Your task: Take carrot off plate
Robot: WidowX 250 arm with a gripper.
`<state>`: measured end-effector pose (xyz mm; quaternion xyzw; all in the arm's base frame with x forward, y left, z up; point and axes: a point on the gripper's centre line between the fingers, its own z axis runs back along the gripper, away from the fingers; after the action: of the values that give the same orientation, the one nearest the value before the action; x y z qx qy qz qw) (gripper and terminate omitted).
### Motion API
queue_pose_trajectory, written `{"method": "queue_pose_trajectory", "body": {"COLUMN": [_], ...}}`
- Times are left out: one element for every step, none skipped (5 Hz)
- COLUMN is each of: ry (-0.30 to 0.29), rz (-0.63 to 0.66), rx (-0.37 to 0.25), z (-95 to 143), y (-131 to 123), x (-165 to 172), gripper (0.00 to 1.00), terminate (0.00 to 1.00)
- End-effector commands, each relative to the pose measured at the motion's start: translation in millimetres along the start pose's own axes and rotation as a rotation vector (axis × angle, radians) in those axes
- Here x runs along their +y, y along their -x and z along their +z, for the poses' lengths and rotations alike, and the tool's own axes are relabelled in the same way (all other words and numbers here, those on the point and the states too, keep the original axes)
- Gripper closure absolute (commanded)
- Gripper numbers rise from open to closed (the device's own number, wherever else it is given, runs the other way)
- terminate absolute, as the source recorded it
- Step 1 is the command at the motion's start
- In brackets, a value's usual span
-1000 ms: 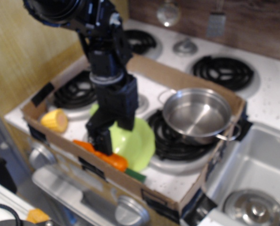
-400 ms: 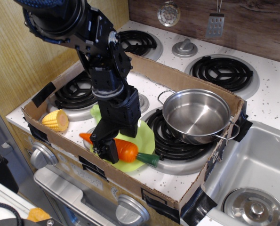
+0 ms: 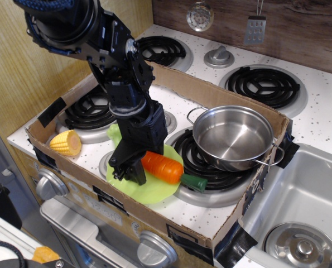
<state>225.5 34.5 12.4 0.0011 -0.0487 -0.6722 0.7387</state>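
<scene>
One carrot shifted rightward on plate, tool astride it

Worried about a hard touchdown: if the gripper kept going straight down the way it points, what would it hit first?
Most likely the plate: the gripper points down at its near-left part, astride the carrot, which lies between the fingers. Depth is hard to judge from this one view.

A white speckled stovetop with black coil burners meets a dark wood backsplash. A light wood panel stands at left; a steel sink sits at right.
</scene>
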Motion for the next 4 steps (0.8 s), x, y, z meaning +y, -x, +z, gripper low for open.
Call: {"method": "queue_pose_trajectory", "body": {"ry": [-0.05, -0.05, -0.063, -0.065], "rz": [0.032, 0.045, 0.041, -0.019], "rx": [0.045, 0.026, 0.005, 0.027], "z": [16, 33, 52, 61], "y": [0, 2, 11, 33], "x": [-2, 7, 24, 49], "gripper": [1.0, 1.0, 1.0, 1.0], "terminate": [0.0, 0.0, 0.0, 0.0]}}
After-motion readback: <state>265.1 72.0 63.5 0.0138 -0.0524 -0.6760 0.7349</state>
